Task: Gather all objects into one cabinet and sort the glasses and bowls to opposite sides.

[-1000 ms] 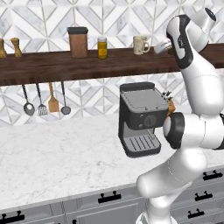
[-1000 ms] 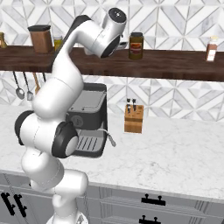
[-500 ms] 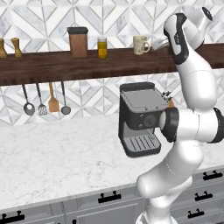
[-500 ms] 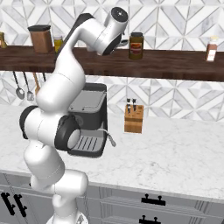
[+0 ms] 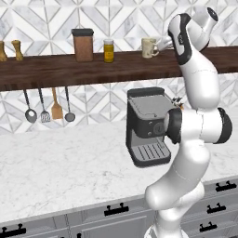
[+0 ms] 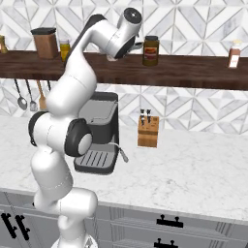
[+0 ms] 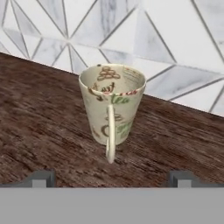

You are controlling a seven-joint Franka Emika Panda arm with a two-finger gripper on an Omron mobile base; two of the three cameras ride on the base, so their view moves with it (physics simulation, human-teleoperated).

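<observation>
The cream mug (image 7: 112, 105) stands upright on the long dark wooden shelf (image 7: 39, 131), directly ahead of the pincer (image 7: 111, 177) at the 12 o'clock position in the hand view. Its handle faces the camera, at 6 o'clock on the mug body, and runs vertically down the near wall. The mug's long axis is vertical; the mouth is open and the inside appears empty. The pincer is spread: its two dark finger tips (image 7: 41, 178) sit far apart at the lower edge of the hand view, one at roughly 8 o'clock and the other at 4 o'clock of the mug base, neither touching the mug. The mug lies on the centre line between them, so the approach axis is judged to be aligned; what is left is probably a straight advance toward 12 o'clock until the tips flank the body. Note that the handle lies in the gap, on the closing line's near side; a close made too early could catch the handle rather than the walls. In the left base view the mug (image 5: 149, 47) stands on the shelf (image 5: 56, 69) at 9 o'clock of the raised hand, just beside it, with a yellow jar (image 5: 109, 50) and a brown canister (image 5: 82, 44) farther along toward 9 o'clock.
</observation>
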